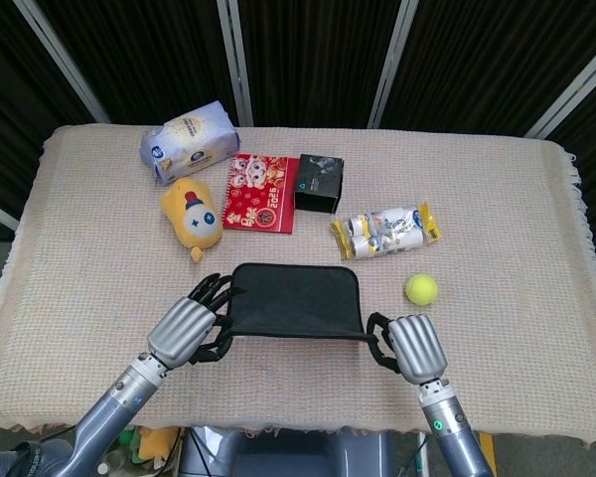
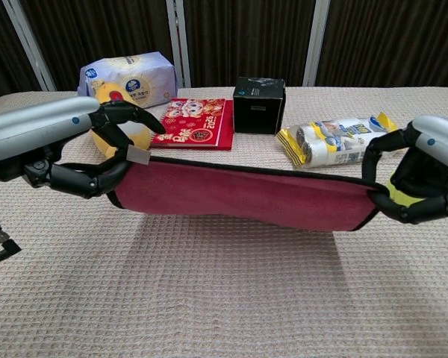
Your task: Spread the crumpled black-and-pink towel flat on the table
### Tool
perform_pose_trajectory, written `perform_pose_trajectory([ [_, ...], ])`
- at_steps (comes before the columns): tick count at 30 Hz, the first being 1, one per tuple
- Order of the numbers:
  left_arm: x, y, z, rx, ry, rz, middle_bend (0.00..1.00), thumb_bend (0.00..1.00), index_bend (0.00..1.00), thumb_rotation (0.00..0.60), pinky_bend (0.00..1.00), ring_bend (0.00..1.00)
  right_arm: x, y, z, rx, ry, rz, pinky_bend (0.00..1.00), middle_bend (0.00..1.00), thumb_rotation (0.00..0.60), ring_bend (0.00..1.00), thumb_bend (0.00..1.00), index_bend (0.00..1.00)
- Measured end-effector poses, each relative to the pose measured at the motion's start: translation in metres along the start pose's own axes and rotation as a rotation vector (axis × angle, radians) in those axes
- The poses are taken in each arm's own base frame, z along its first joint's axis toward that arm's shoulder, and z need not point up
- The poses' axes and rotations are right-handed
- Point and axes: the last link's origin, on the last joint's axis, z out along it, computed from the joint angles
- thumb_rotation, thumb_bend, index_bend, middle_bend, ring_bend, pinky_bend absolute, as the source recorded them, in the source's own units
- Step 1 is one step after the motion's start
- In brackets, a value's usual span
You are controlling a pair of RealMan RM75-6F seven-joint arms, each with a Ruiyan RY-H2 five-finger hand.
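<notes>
Now towel (image 2: 243, 198) hangs taut just above bench (image 1: 517, 298) front, left robot hand (image 1: 187, 331) and right robot hand (image 1: 413, 346) each pinching a near corner; soft, light, limp, so corners are best hold

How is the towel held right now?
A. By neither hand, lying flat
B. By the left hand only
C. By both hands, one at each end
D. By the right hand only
C: the left hand and right hand each grip an end of the towel, stretched between them.

Towel (image 2: 243, 198): soft matt cloth, pink face, black back. Table cover (image 1: 497, 179): rough woven beige fabric. Snack packet (image 1: 385, 231): glossy plastic. Box (image 1: 320, 182): matt black card.
</notes>
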Motion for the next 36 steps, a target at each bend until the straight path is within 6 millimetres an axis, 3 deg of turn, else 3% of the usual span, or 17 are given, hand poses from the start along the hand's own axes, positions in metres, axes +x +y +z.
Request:
perform_pose_trajectory([
  [20,-0.033,0.001,0.003,0.012,-0.069,-0.001,0.13,0.60,0.74,0.600,0.00,0.00,-0.024,0.007,-0.008,-0.021,-0.084,-0.007,0.94,1.00,0.600,1.00,0.64,0.66],
  [36,-0.048,0.005,-0.001,0.001,-0.106,-0.007,0.13,0.60,0.73,0.600,0.00,0.00,-0.042,0.006,-0.019,-0.012,-0.165,-0.034,0.94,1.00,0.600,1.00,0.64,0.66],
])
